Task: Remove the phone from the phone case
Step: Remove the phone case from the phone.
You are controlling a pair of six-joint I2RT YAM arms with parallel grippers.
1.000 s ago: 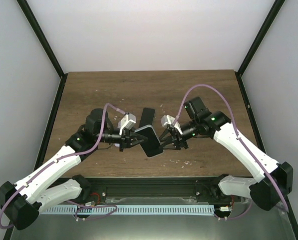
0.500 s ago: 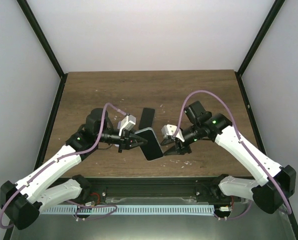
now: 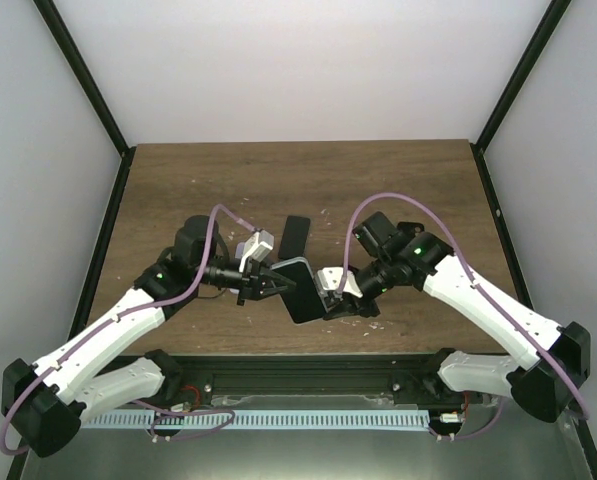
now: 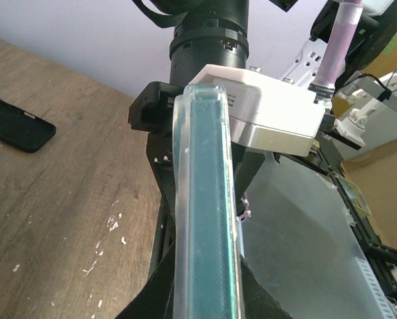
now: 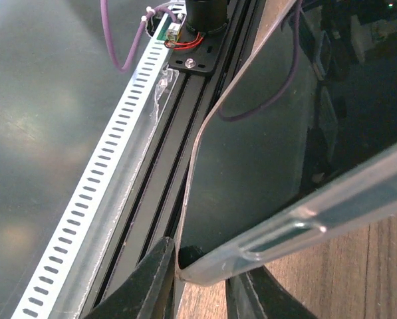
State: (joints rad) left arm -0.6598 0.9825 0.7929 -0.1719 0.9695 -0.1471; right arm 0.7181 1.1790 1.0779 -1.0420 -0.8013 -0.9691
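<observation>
**Right gripper closes in on the case's near corner**

Item: phone (image 3: 300, 288), fully seated in its clear phone case (image 4: 182, 219). It is held off the table (image 3: 178, 180) between the two arms, toward the near edge, and is not yet extracted.

Holder: left gripper (image 3: 268, 284), clamped on the left side of the case. The phone stands edge-on to the left wrist camera.

Change: a second ago the right gripper (image 3: 331, 303) stood off to the right of the phone, by its far end. It has since swung nearer and inward, and now sits at the near right corner. In the right wrist view its fingers (image 5: 155, 276) stand narrowly either side of the case's corner lip; whether they already pinch it cannot be told.

Meaning: the approach looks finished and the peel seems about to start — probably the lip pulled off the corner while the left side stays braced.

Also present: black slab (image 3: 295, 238), flat on the table just beyond the phone.
</observation>
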